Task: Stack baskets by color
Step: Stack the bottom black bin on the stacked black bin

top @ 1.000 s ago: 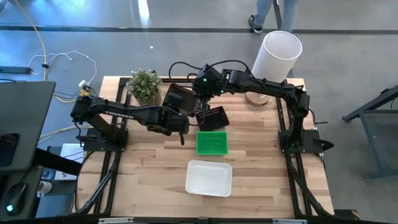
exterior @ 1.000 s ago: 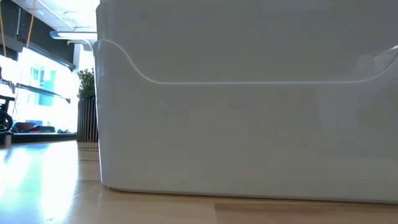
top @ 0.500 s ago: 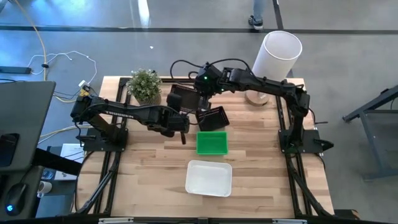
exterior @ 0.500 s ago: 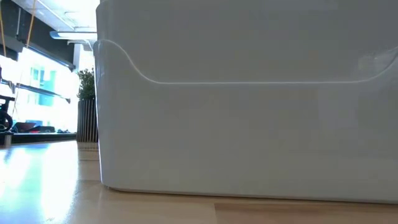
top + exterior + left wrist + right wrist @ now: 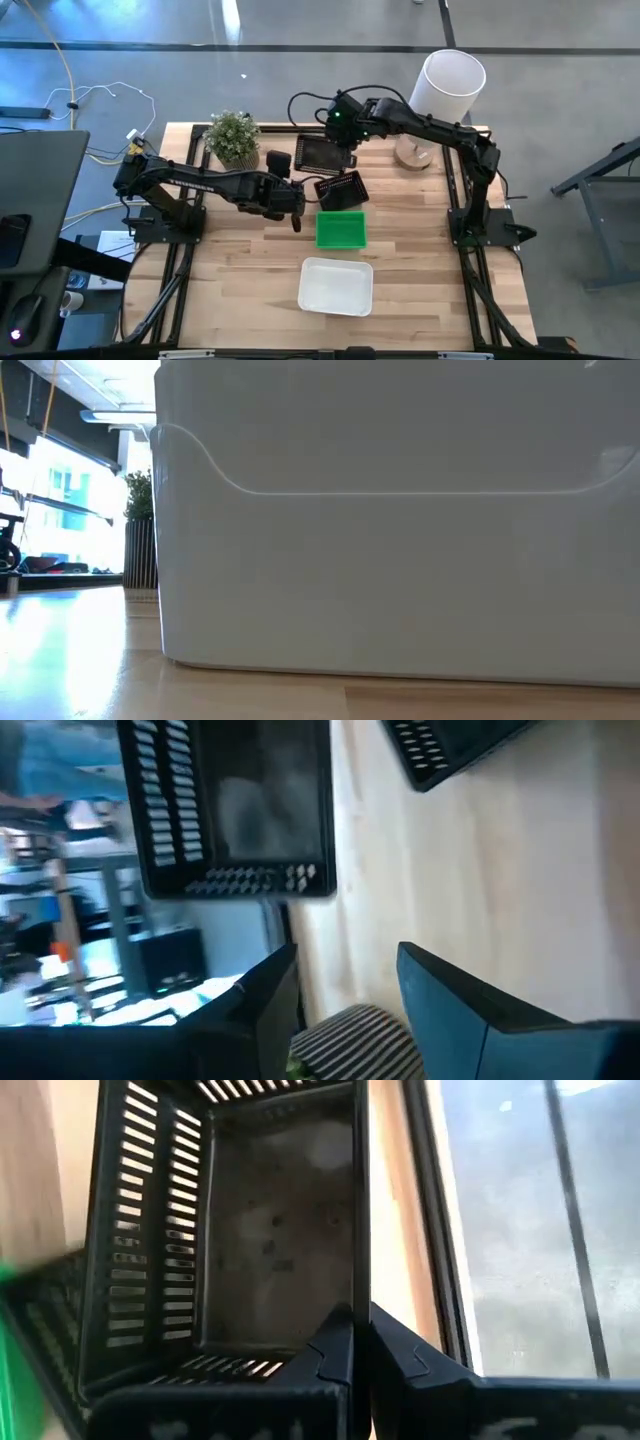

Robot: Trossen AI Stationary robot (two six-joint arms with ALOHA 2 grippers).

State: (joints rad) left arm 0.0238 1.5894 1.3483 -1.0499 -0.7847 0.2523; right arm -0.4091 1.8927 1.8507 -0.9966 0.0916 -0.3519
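The right gripper (image 5: 338,150), fingers pinched on a black basket's (image 5: 321,153) rim, holds it near the bench's (image 5: 240,260) 12 o'clock edge, likely to stack on the second black basket (image 5: 340,189). The left gripper (image 5: 297,200), fingers spread and empty, waits just beside.

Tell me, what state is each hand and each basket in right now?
held black basket, gripped by its rim, open side up, empty
other black basket, free, sitting askew
green basket, free, empty
white basket, free, empty
left hand, open, holding nothing
right hand, shut on the held black basket
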